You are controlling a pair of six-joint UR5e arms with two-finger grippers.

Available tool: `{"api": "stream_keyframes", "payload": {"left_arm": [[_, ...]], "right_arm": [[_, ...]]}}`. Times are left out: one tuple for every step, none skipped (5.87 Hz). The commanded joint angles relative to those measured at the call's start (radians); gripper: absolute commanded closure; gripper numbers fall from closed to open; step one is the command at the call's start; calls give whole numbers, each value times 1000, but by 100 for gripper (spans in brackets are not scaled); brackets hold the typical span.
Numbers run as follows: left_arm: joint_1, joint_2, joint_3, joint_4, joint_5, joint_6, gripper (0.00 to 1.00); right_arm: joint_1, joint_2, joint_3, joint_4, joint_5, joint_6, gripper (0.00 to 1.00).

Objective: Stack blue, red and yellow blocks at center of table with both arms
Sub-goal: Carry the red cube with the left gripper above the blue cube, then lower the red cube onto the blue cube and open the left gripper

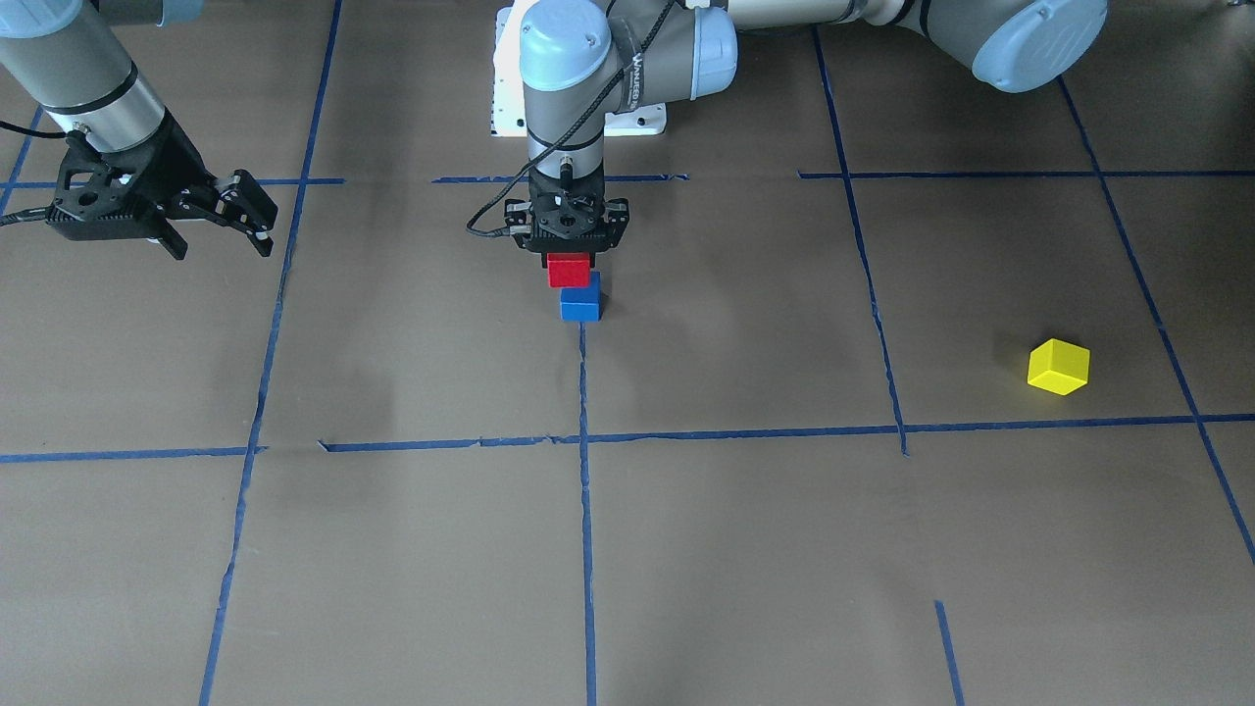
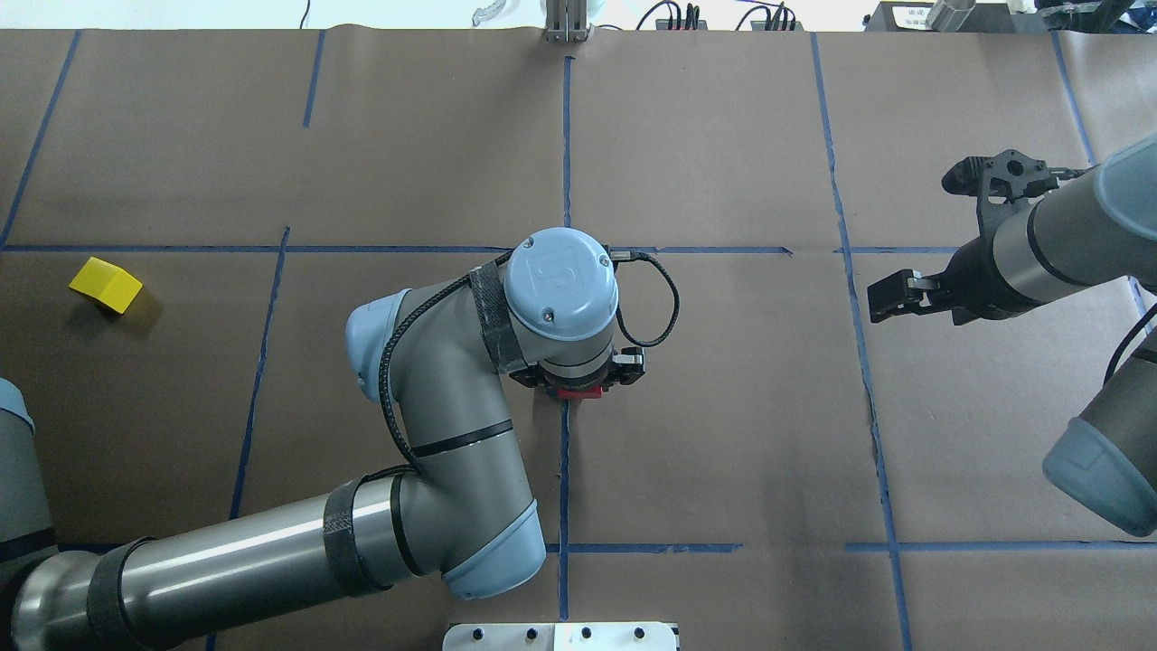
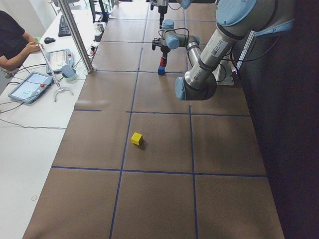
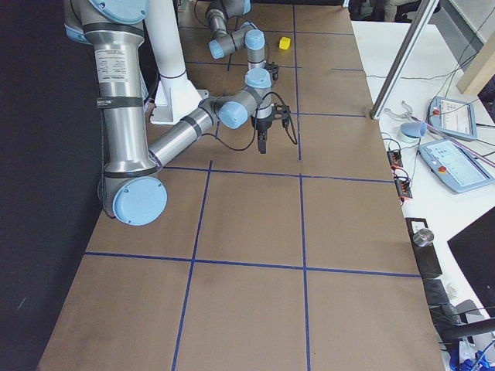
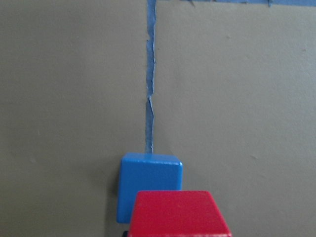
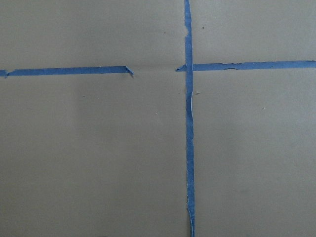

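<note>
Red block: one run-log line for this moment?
left pincer: shut on red block | red block: over blue block, contact unclear | right pincer: open, empty | yellow block: on table, unstacked

"UR" logo on the left arm's joint cap [image 2: 560, 282]

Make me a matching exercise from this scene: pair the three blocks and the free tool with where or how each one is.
Things:
1. red block
2. blue block
3. yellow block
4. right tool

States:
A. open, holding nothing
B. on the table at a tape line, beneath another block
C. alone on the table, off to the robot's left
D. gripped by the left tool

Pairs: 1-D, 2-B, 3-C, 4-A
</note>
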Motion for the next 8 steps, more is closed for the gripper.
{"api": "stream_keyframes", "payload": {"left_arm": [[-4,-3,19,0,5,2,100],[-4,-3,24,0,15,3,100],[-7,-3,24,2,22,38,100],[-10,-3,24,2,22,40,100],[-16,-3,24,2,22,40,100],[-16,-1,24,2,22,40,94],[-16,0,26,0,22,40,92],[-14,2,26,-1,19,40,88]], "right_arm": [[-2,0,-4,0,-2,0,0],[-4,0,-5,0,-3,0,0],[-4,0,-5,0,-3,0,0],[-4,0,-10,0,-5,0,0],[-5,1,-17,0,-6,0,0],[-5,6,-19,0,-6,0,0],[-5,8,-21,0,-6,0,0],[-7,9,-24,0,-6,0,0]]}}
